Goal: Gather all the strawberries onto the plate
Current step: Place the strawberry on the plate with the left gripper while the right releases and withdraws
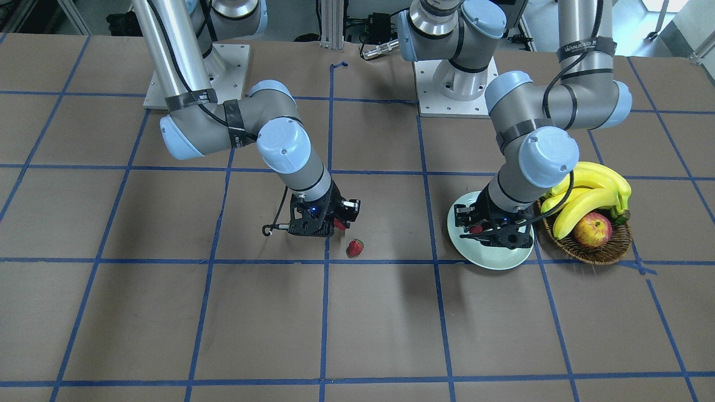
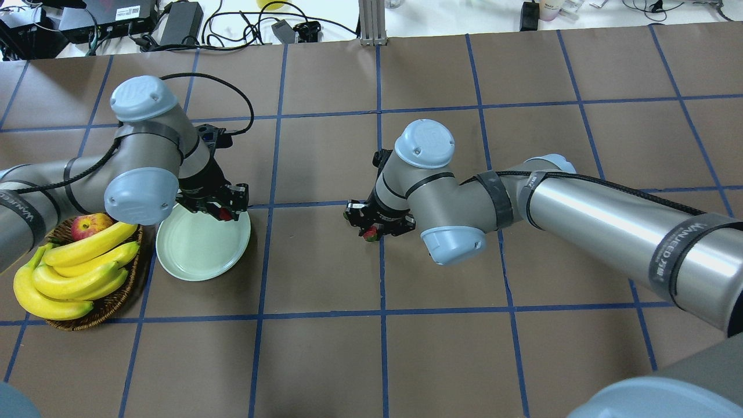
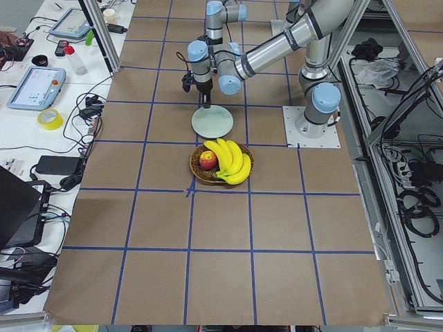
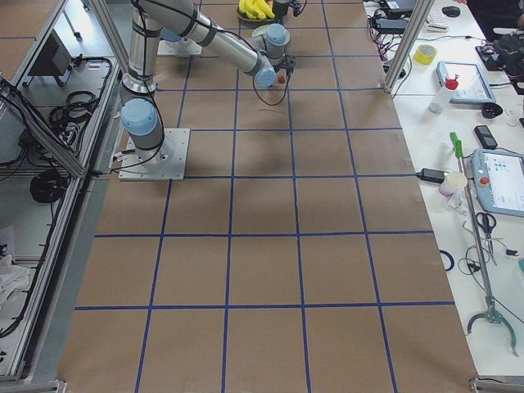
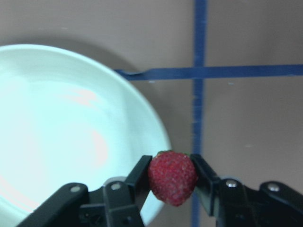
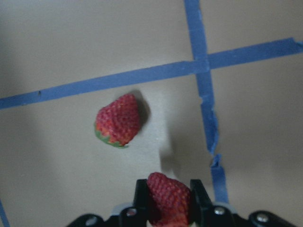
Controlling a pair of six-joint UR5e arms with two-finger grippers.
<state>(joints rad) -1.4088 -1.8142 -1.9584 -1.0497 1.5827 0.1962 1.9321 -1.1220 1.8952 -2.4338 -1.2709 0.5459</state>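
plate (image 5: 57,118): glossy, smooth, with bright reflections
strawberries (image 6: 117,119): rough, pitted skin, a dull shine
bench (image 1: 391,324): matt brown cover, like paper
blue tape (image 1: 324,312): thin, matt, torn in places
basket (image 1: 592,255): rough woven wicker
arm tubes (image 2: 609,209): brushed metal, satin
joint caps (image 2: 424,142): smooth pale blue plastic
left gripper fingers (image 5: 204,176): black, matt, seemingly plastic

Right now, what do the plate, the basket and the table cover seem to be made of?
Plate: glossy pale mint with soft highlights; likely glazed ceramic or hard plastic, can't tell which. Basket: brown woven strands with a matte look, apparently wicker. Table cover: flat matte brown sheet, probably paper or card, gridded with blue tape that is frayed in places.
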